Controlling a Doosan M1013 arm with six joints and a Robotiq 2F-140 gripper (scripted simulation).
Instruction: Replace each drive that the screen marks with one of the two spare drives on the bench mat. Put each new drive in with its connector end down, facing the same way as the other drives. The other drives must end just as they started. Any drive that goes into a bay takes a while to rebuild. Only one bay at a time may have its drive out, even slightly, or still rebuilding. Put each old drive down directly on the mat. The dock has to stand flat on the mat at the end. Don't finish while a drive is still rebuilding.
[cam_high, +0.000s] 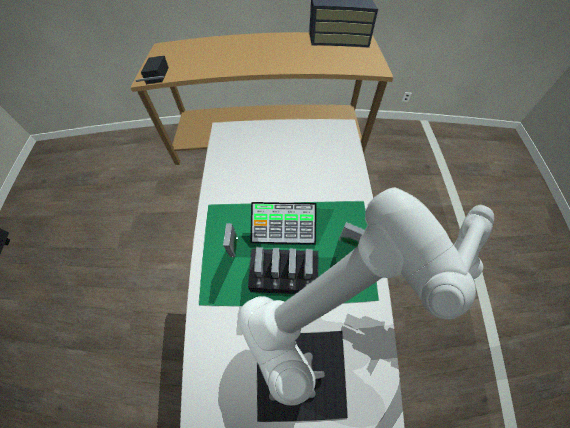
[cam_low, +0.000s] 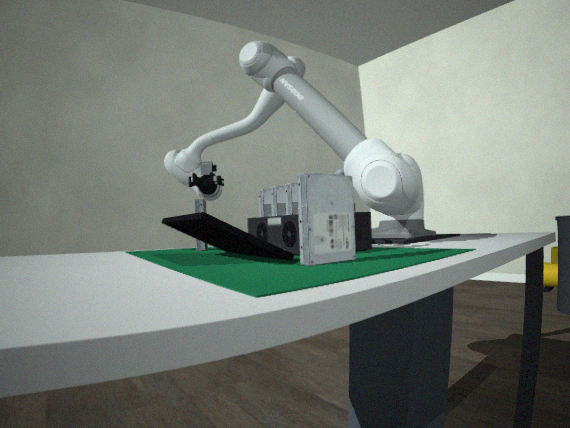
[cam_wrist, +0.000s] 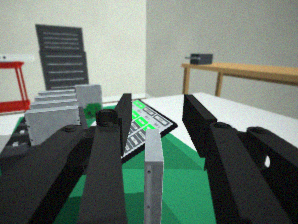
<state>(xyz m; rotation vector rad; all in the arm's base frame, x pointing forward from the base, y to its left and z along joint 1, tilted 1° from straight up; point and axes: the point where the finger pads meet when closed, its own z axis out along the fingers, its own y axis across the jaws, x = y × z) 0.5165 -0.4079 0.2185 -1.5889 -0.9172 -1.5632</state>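
The black two-finger gripper (cam_low: 206, 184) (cam_wrist: 157, 107), part open and gripping nothing, points at the upright grey metal drive (cam_high: 353, 232) (cam_low: 200, 225) (cam_wrist: 154, 175) near the green mat's (cam_high: 230, 295) (cam_low: 240, 285) (cam_wrist: 187, 187) edge (open room shows on both sides of that drive); the black four-bay dock (cam_high: 254, 286) (cam_low: 274, 235) stands mid-mat, close by the tilted screen (cam_high: 283, 223) (cam_low: 225, 237) (cam_wrist: 150, 122).

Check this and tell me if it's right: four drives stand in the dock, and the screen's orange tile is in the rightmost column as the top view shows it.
Wrong column: the top view shows the orange tile leftmost on the screen.
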